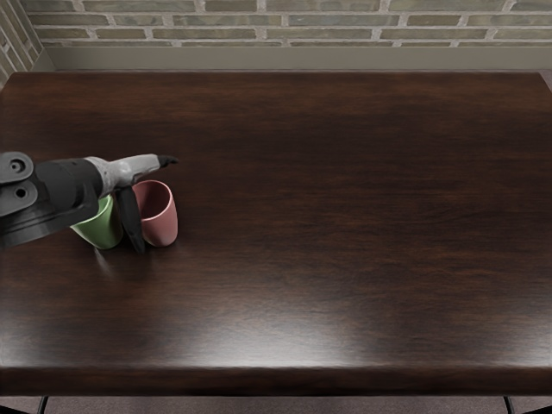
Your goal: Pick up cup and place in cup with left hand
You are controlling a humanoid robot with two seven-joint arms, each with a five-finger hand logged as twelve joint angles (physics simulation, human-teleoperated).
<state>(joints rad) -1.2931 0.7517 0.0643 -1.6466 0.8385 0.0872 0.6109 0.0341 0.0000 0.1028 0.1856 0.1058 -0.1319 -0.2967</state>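
Pink cup (161, 226) and green cup (105, 231) stand upright side by side on a dark, glossy wood worktop (345, 259), toward the left of the frame and about midway down the picture, as a robot's left hand (123, 175) reaches in at them. The pink cup, at right in the pair, turns its round mouth to the camera, showing a stretch of bare inner wall, darker on the left and lighter along the right side. The green cup, nearer the left edge, is partly covered by the hand and the dark arm (52, 190) coming in from that edge; a sliver of its pale rim and some of its inside show, but what lies deeper in it cannot be told. The fingers (130, 220) are apart: a pale one with a black tip points right, beyond the pink cup's far rim, while a dark one hangs down between the cups, its tip near the pink cup's base. Whether the dark one touches either cup cannot be told. Light pools on the wood at the lower center of the frame, and a brick wall (259, 24) runs across the top.
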